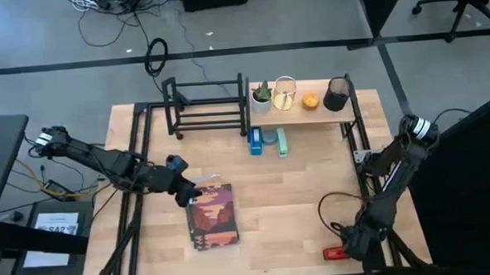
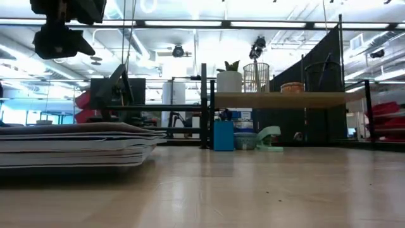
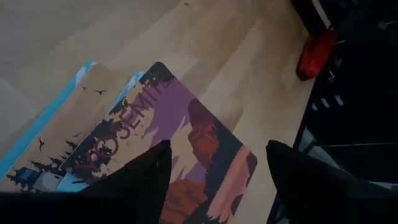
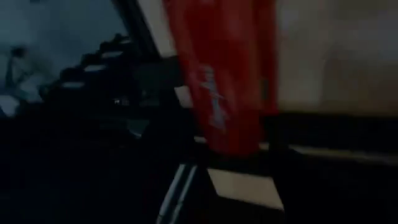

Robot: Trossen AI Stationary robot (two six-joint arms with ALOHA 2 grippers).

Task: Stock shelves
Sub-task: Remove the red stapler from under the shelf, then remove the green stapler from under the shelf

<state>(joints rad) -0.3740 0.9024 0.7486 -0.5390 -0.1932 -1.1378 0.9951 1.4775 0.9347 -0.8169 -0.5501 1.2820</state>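
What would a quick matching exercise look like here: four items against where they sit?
Items:
1. potted plant
2. stack of books
3. blue box
4. red object

Places:
A. on the tabletop under the left gripper
B. on the wooden plank shelf
C. at the table's edge by the right gripper
D. on the tabletop below the plank shelf's front edge

Pairs: 1-B, 2-A, 3-D, 4-C

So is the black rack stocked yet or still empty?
Empty: the black rack shows only bare bars from above. The books lie flat on the table, under the open left gripper.
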